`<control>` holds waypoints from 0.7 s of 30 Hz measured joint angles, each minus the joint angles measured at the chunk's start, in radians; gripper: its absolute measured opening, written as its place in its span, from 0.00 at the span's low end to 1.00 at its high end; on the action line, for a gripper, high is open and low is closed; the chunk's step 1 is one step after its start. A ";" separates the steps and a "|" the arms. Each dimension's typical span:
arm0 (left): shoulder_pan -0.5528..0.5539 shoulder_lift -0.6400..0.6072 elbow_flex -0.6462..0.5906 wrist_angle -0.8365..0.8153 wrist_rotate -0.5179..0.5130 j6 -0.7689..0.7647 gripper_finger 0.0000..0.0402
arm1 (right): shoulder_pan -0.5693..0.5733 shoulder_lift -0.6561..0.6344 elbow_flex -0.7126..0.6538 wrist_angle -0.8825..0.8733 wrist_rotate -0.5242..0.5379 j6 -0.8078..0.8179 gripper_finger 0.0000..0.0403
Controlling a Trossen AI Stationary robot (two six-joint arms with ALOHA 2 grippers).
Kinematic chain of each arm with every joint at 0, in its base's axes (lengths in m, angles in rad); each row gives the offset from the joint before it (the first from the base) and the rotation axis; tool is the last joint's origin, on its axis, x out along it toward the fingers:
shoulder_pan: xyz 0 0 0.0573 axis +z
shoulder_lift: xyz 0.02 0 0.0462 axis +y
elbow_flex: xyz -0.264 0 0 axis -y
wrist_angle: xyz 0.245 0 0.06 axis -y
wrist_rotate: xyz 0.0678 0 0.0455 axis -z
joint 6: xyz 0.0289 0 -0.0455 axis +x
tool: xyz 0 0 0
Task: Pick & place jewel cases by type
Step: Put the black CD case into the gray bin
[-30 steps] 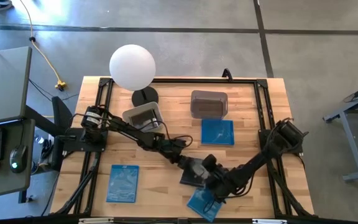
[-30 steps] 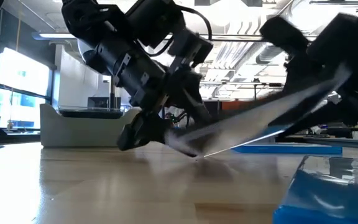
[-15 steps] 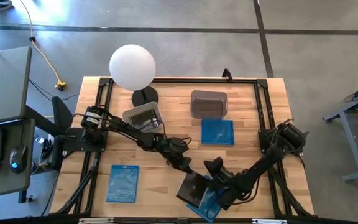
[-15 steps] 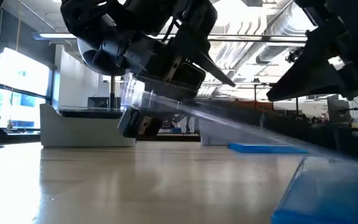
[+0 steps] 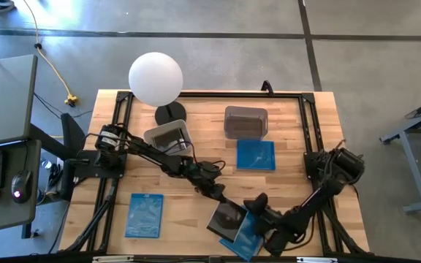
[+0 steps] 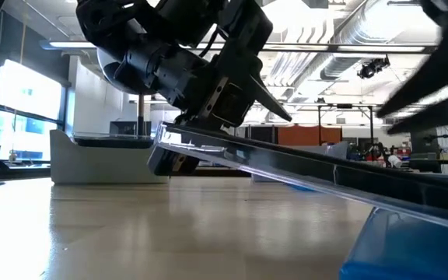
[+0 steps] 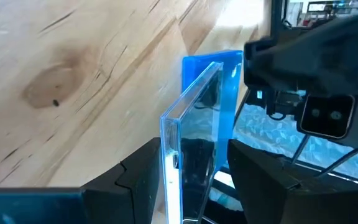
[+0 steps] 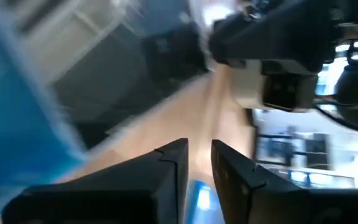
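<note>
On the pale, grained wooden table (image 5: 196,109), a flat translucent blue case (image 5: 144,215) lies at about 8 o'clock. Toward 6 o'clock the left gripper (image 5: 218,199) is open around the edge of a thin, clear, glossy jewel case (image 5: 227,218), tilted with its far edge on another blue case (image 5: 244,238). The right gripper (image 5: 260,219), just beside it, has narrowly parted fingers holding nothing.

One jewel case (image 5: 226,218) lies tilted across another (image 5: 241,239) at the table (image 5: 196,146)'s near edge.
</note>
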 joint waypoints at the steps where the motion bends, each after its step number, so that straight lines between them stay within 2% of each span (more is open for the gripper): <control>1: 0.000 0.000 0.000 -0.001 0.000 0.000 0.45 | 0.011 0.000 0.000 0.016 -0.028 0.020 0.16; 4: 0.000 0.000 0.000 -0.022 0.000 0.000 0.45 | 0.035 0.000 -0.001 0.094 -0.145 0.046 0.16; 8: 0.000 -0.001 0.000 -0.084 -0.001 0.000 0.45 | 0.043 0.000 -0.001 0.208 -0.298 0.005 0.14; 15: -0.002 -0.001 0.000 -0.229 -0.014 0.025 0.45 | -0.014 0.000 -0.001 0.252 -0.400 -0.093 0.11; 18: -0.002 -0.002 0.001 -0.240 -0.021 0.029 0.45 | -0.055 0.000 -0.001 0.266 -0.494 -0.101 0.15; 21: -0.008 -0.002 0.001 -0.240 -0.023 0.030 0.45 | -0.079 -0.003 0.001 0.269 -0.540 -0.102 0.21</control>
